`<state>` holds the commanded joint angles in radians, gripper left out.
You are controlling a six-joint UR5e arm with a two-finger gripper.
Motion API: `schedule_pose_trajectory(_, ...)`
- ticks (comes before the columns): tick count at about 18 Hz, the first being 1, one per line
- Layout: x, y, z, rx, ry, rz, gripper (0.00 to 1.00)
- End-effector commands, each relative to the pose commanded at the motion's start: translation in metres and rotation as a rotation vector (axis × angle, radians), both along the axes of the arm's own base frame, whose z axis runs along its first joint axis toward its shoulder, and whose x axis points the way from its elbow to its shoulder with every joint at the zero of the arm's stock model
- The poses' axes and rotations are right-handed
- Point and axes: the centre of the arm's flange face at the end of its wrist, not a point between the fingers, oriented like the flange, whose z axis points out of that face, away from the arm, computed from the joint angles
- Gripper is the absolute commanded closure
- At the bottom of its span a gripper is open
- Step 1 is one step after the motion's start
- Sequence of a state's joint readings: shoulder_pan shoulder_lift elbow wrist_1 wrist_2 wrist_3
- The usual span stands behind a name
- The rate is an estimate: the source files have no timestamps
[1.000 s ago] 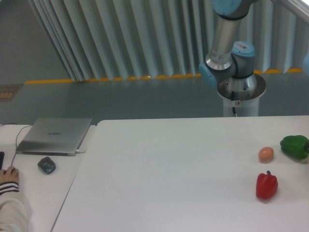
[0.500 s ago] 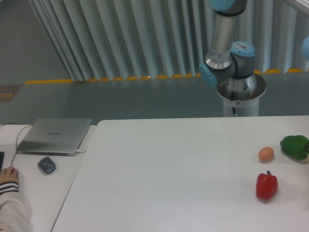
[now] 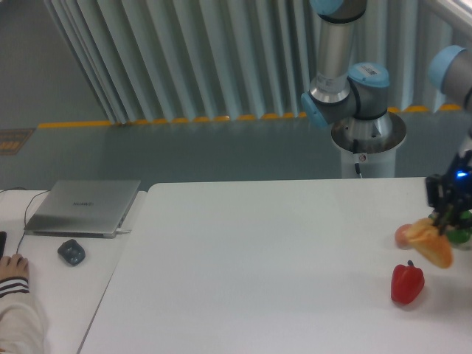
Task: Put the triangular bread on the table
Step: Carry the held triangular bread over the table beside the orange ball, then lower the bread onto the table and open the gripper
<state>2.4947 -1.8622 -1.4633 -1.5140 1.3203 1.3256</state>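
The golden-orange triangular bread [image 3: 431, 247] hangs tilted in my gripper [image 3: 445, 223] at the right edge of the view, high above the white table [image 3: 251, 273]. The gripper's dark fingers are shut on the bread's upper end. The bread hangs in front of the small orange-pink ball [image 3: 403, 236] and above the red pepper [image 3: 406, 283].
A green pepper [image 3: 463, 236] is mostly hidden behind my gripper. The arm's base [image 3: 366, 144] stands behind the table. On the adjoining desk at left lie a grey laptop [image 3: 82, 206], a dark mouse [image 3: 71, 251] and a person's hand [image 3: 13, 267].
My gripper has come into view from the right carrying the bread, and now covers most of the green pepper. The arm's upper links have swung slightly left.
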Motion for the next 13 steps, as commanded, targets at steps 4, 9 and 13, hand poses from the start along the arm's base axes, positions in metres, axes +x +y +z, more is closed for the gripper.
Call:
schedule_pose_trajectory(4, 0.034, 0.02, -0.003, -0.093, 0.047, -0.042, 0.83)
schedule_pose_trajectory(9, 0.063, 0.036, -0.008, -0.101, 0.027, -0.044, 0.81)
schedule_pose_trajectory(13, 0.078, 0.045, -0.013, -0.108, 0.033, -0.036, 0.57)
